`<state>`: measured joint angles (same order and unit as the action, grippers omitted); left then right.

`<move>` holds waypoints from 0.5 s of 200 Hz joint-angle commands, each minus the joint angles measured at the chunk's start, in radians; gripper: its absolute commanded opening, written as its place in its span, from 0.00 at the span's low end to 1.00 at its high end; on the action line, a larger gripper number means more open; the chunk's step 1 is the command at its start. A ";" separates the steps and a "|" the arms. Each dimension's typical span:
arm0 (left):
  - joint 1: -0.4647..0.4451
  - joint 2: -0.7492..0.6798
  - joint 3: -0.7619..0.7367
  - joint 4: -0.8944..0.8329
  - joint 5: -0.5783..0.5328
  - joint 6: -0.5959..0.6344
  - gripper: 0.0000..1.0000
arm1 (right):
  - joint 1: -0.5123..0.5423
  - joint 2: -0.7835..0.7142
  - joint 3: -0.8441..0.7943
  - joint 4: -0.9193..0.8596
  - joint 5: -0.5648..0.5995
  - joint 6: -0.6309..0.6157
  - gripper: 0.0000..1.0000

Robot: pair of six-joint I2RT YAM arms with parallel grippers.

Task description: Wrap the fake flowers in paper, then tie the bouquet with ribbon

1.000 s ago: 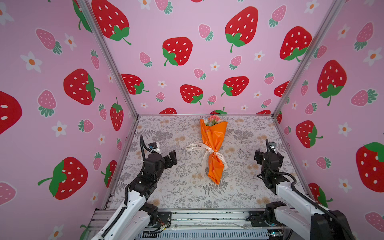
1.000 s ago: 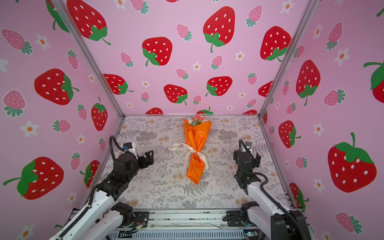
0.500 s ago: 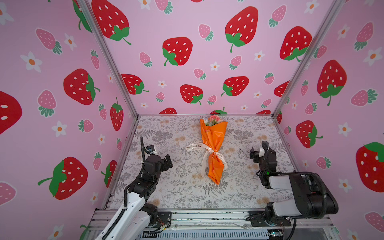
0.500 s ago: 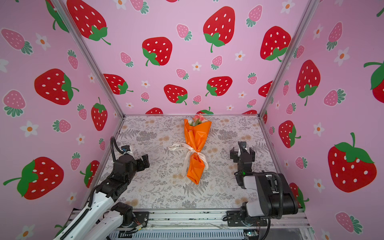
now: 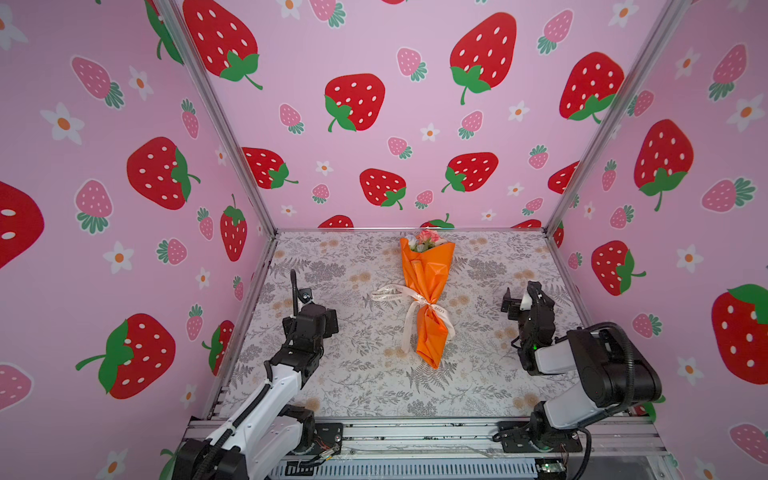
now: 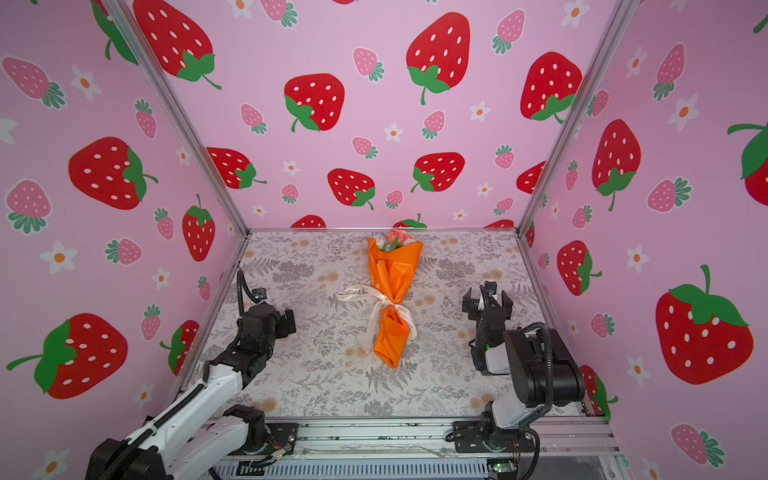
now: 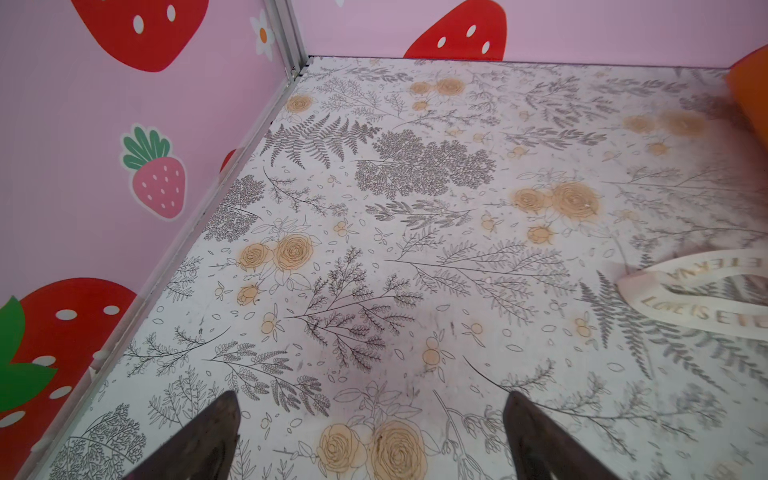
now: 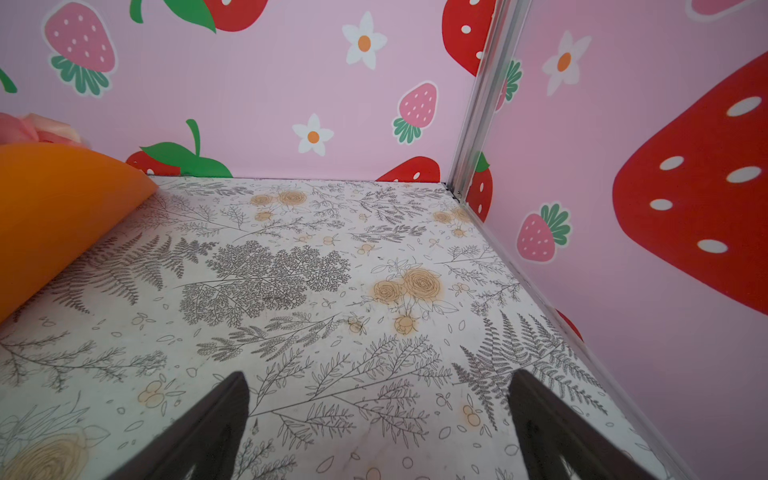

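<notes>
My left pincer [image 7: 370, 399] and right pincer [image 8: 380, 374] gaped fully open, holding nothing, well apart on either side of the bouquet of fake flowers [image 5: 427, 241], which lay mid-worktop [image 5: 353, 374] in orange paper [image 5: 426, 274]. I judged a careless tug on a ribbon [image 5: 390, 293] tail could have loosened the knot.

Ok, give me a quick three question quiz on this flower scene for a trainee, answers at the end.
1. True or false: the left end effector is shut on the ribbon.
2. Where does the ribbon cinch the orange wrapping paper? A) at the flower heads B) at its pinched waist C) at its bottom tip
3. Fill in: the bouquet of fake flowers lies ___ the left end effector and the right end effector.
Key: 1 false, it is open; 2 B; 3 between.
</notes>
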<state>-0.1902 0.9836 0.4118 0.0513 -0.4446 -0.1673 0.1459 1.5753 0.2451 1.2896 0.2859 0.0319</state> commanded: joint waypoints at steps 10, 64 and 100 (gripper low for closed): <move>0.053 0.128 -0.037 0.299 0.138 0.085 0.99 | -0.001 0.000 0.003 0.004 0.042 0.013 1.00; 0.067 0.381 0.029 0.539 0.253 0.196 0.99 | 0.005 0.000 0.003 0.006 0.049 0.008 1.00; 0.150 0.532 0.017 0.740 0.374 0.183 0.99 | 0.005 0.000 0.003 0.005 0.050 0.008 1.00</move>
<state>-0.0978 1.4387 0.4091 0.5835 -0.1654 0.0040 0.1482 1.5753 0.2451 1.2812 0.3172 0.0326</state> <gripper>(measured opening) 0.994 0.996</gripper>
